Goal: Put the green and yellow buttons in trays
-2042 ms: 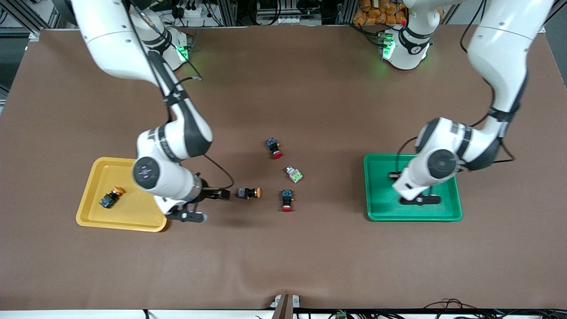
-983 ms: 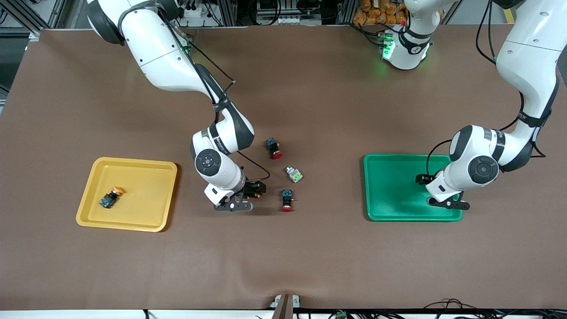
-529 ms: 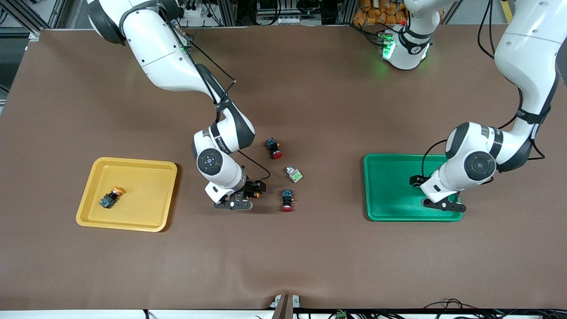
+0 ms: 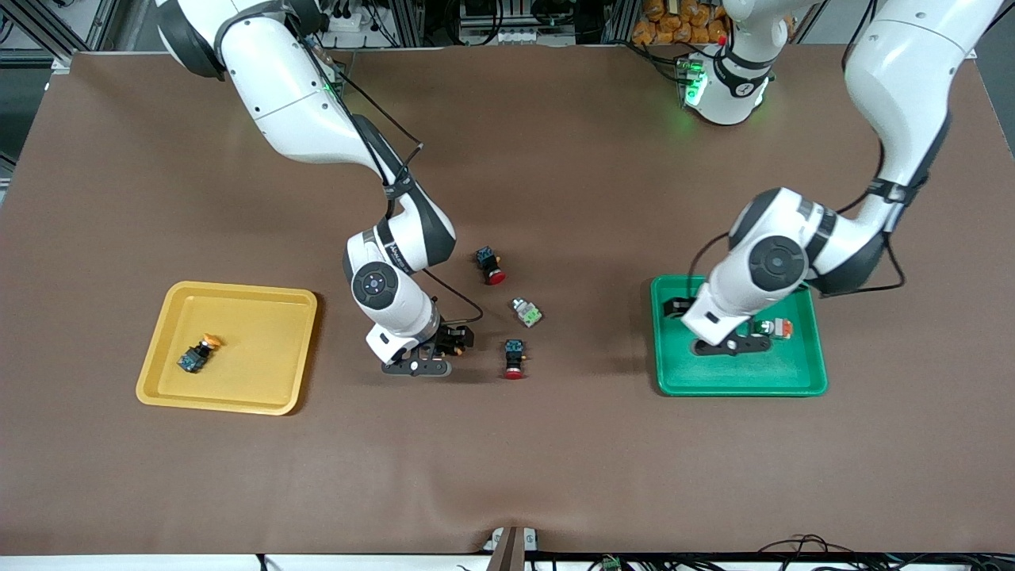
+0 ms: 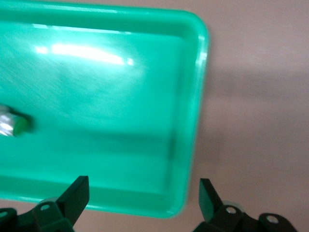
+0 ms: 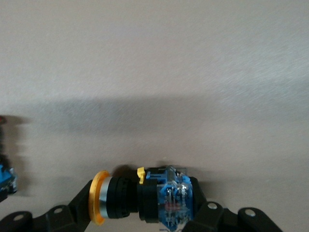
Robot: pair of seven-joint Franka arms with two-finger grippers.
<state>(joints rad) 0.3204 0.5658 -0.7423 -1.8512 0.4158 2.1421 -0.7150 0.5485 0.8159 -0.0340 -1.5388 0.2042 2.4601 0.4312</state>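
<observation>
Right end effector (image 6: 145,212) clamps yellow-capped black switch (image 6: 140,198) beside red-capped switch (image 4: 514,357); left end effector (image 5: 142,193) spread over green tray (image 4: 674,381).

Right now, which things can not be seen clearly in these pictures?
- Yellow-cap switch: right wrist view's edge cuts off its base; in the front view the right gripper covers it.
- Whitish switch in the green tray: blurred and cut off in the left wrist view.
- Left gripper: only its open fingertips show there.
</observation>
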